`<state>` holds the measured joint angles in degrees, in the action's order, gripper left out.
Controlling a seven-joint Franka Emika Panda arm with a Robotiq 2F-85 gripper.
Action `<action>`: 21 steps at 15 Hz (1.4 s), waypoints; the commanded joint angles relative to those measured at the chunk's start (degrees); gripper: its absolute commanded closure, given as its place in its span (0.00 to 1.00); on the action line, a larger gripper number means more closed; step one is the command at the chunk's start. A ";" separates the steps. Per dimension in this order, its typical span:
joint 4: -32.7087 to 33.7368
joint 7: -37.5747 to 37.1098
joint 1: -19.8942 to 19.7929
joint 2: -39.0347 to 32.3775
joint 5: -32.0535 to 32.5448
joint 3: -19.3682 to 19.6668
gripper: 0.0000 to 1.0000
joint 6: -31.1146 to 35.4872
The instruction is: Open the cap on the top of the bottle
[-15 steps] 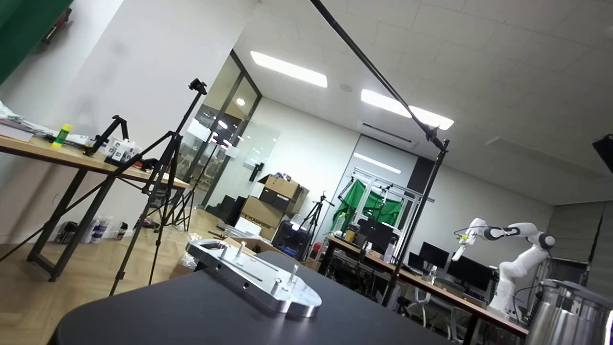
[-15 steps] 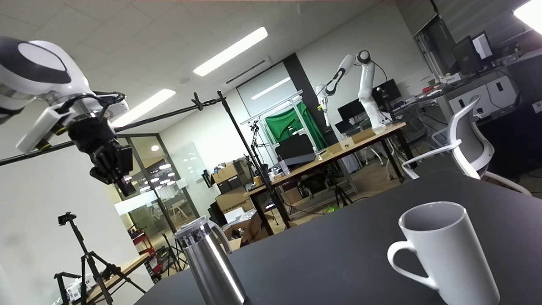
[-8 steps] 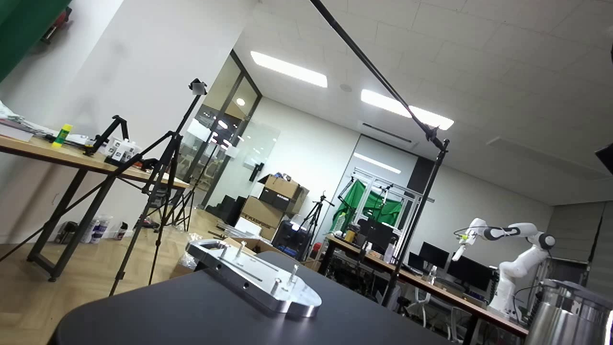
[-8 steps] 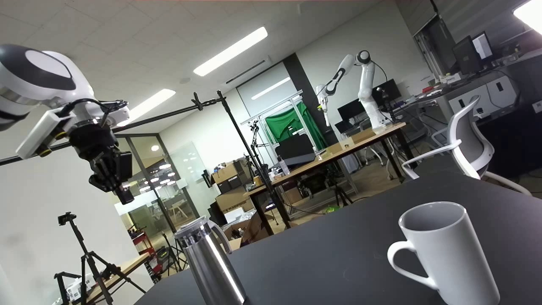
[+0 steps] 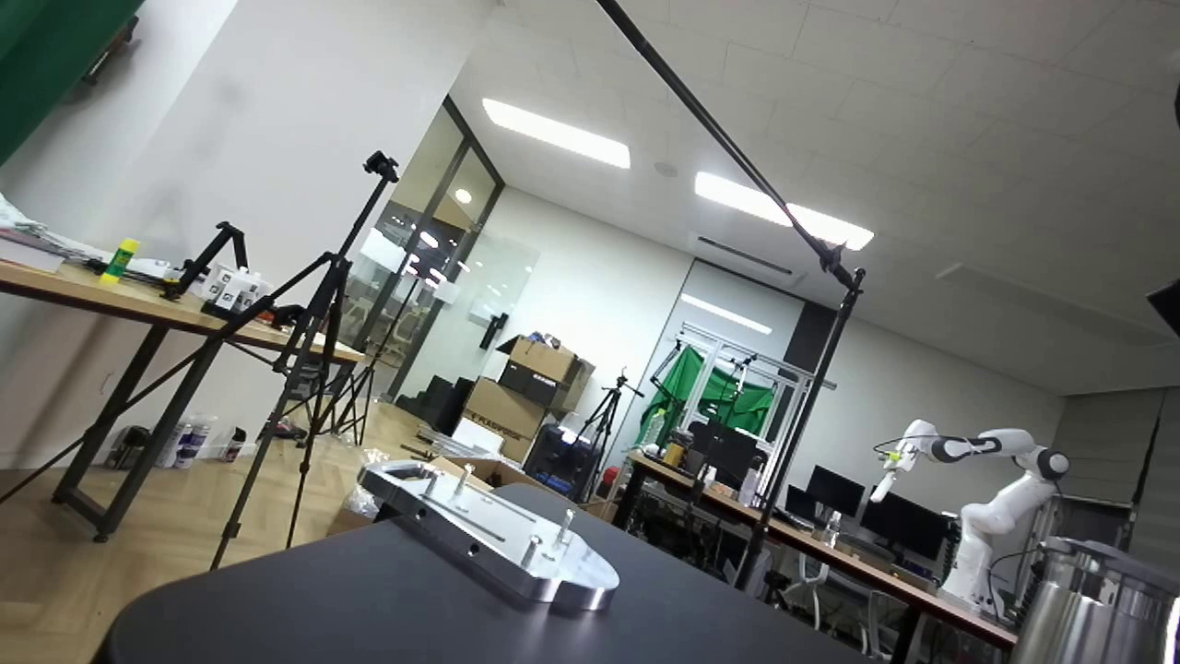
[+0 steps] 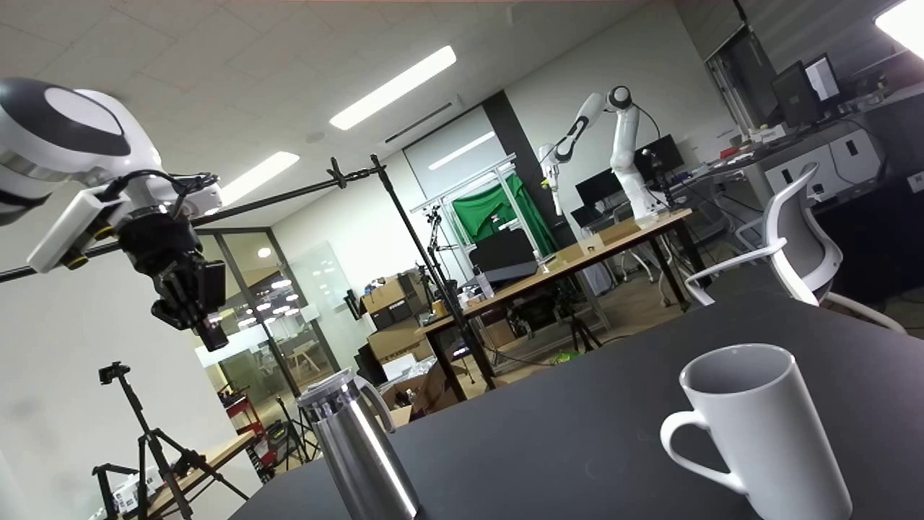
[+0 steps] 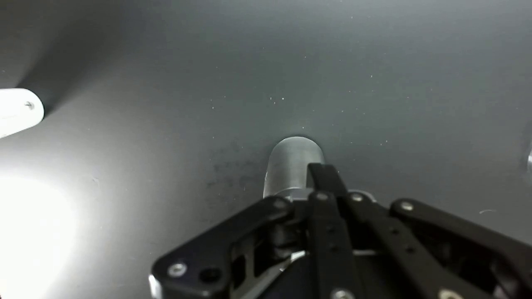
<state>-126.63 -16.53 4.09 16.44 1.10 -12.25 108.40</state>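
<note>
The wide black tabletop [image 6: 563, 426] carries the tall silvery steel bottle [image 6: 366, 456], lower left in an exterior view. Above it hangs the jointed black gripper [image 6: 214, 337], jaws together on nothing, presumably to reach down to the bottle's flat grey cap [image 6: 325, 387].

White walls [image 5: 590, 286] (bright ceiling lights [image 5: 556, 134])

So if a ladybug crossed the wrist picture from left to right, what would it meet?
A white rounded thing cut off by the left edge → the metal bottle, partly hidden behind the shut jaws → a shiny sliver at the right edge, too little of it showing to name.
</note>
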 commanded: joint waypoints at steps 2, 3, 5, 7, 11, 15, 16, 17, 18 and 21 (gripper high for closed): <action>0.12 -0.18 0.79 -0.07 0.22 0.71 0.99 -0.14; 0.12 -0.18 0.79 -0.07 0.22 0.72 1.00 -0.14; 1.53 -1.92 -0.34 -1.30 1.87 1.04 1.00 1.84; 3.11 -1.80 -1.02 -2.96 1.84 2.03 1.00 4.96; 4.98 -1.00 -1.77 -6.73 -0.80 4.46 1.00 12.44; 4.18 -1.15 -1.20 -10.09 -3.27 5.24 1.00 19.43; 4.17 -0.66 -0.97 -10.89 -4.52 5.30 1.00 20.52; 4.13 -0.60 -0.70 -11.61 -5.37 5.21 1.00 21.15; 4.06 -0.53 -0.46 -12.20 -6.11 5.15 1.00 21.64; 4.20 -0.91 0.07 -13.77 -6.92 5.12 1.00 21.23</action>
<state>-123.64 -16.70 3.33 4.11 -4.39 -7.61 130.22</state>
